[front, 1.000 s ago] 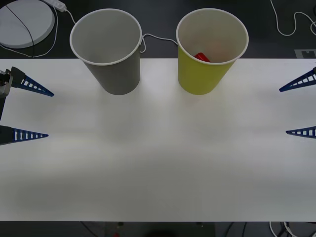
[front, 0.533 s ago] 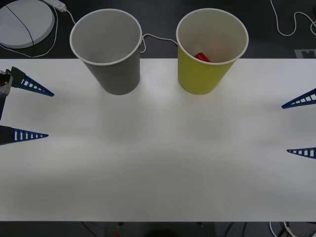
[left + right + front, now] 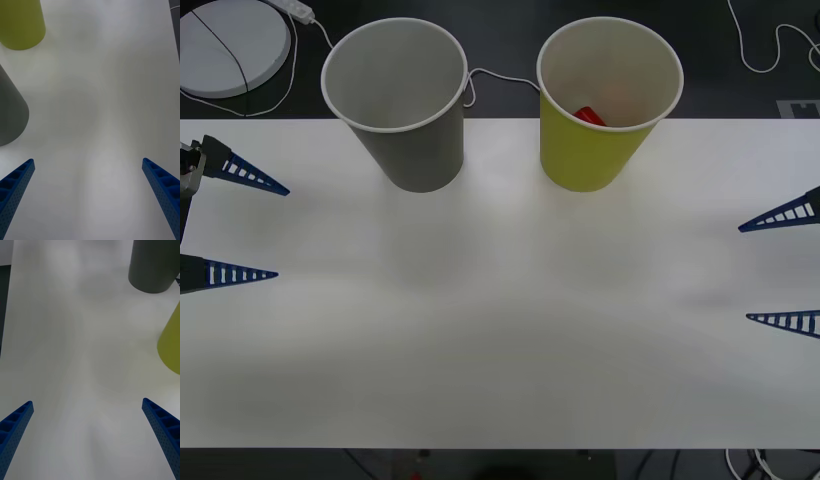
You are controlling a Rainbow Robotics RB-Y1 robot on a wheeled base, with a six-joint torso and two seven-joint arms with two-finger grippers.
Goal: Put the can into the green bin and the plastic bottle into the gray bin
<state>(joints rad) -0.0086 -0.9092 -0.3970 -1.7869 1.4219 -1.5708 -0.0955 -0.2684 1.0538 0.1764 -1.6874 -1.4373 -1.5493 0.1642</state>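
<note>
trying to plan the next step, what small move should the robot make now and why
Probably just hold both open hands at the table edges. The can already lies inside the green bin, and no bottle is in sight, so the left hand and right hand have nothing to grasp.

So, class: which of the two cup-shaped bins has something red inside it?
The green bin, nearer the right gripper: the can shows inside.

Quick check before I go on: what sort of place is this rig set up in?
Probably a lab or test bench: a plain white table holding a large gray paper-cup-shaped bin and a yellow-green one, with loose white cables on the dark floor behind.
</note>
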